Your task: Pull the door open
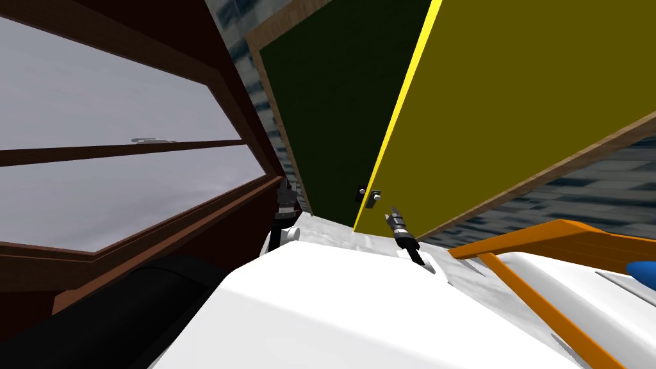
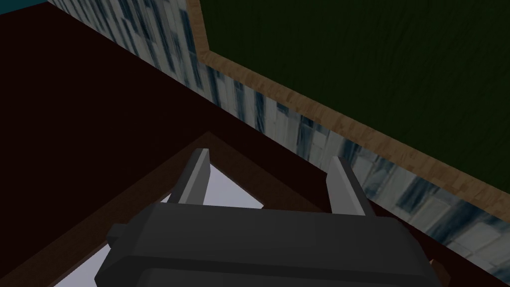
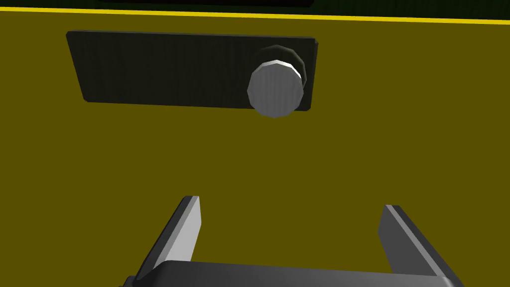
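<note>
The olive-yellow flat door (image 1: 512, 96) stands ajar. The right gripper (image 3: 291, 203), fingers apart, faces the door near its round grey knob (image 3: 275, 88) without touching it. The left gripper (image 2: 270, 155), likewise spread, is well apart from the knob.

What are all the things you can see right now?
door: one, yellow, ahead on my right
knob: one, grey, on the door
plate: one, dark, behind the knob
door frame: one, wood brown, beside the door
green surface: one, dark green, inside the door frame
wall: one, blue-grey pattern, around the door frame
window: one, dark brown frame, on my left
orange frame: one, orange, low on my right
left end effector: one, grey fingers, open, by the window
right end effector: one, grey fingers, open, facing the door, short of the knob
</note>
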Robot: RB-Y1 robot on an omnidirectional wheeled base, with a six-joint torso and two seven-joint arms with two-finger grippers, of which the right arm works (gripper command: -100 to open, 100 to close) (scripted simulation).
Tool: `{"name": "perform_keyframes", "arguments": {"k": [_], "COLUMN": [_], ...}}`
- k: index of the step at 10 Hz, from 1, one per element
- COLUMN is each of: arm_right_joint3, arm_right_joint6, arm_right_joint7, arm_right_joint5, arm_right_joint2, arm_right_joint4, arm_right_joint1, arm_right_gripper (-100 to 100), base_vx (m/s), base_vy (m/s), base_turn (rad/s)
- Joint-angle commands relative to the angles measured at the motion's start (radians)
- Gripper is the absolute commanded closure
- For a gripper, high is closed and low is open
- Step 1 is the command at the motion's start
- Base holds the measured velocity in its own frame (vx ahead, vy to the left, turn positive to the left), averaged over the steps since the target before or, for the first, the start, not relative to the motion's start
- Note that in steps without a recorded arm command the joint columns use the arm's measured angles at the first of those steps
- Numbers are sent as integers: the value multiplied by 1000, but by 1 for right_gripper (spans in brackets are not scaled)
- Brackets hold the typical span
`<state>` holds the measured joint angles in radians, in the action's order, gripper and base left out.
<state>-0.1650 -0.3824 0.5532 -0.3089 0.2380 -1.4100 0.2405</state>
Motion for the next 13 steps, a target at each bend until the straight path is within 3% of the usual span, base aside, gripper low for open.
{"name": "perform_keyframes", "arguments": {"k": [1, 5, 7, 8, 9, 13], "arm_right_joint3": [-28, -24, -4, -13, -13, -13], "arm_right_joint6": [8, 8, 3, -3, -3, -3], "arm_right_joint7": [-15, -27, -30, -33, -33, -33], "arm_right_joint5": [10, 13, 11, 11, 11, 11], "arm_right_joint2": [5, -4, -16, -15, -15, -15], "arm_right_joint4": [23, 35, 30, 47, 47, 47], "arm_right_joint1": [2, -26, -51, -52, -52, -52], "arm_right_gripper": [-100, -100, -100, -100, 100, 100], "base_vx": [88, 179, 218, 101, -11, -25], "base_vy": [-80, -41, 61, 44, -7, -9], "base_turn": [-132, 36, 137, 23, -24, 4]}}
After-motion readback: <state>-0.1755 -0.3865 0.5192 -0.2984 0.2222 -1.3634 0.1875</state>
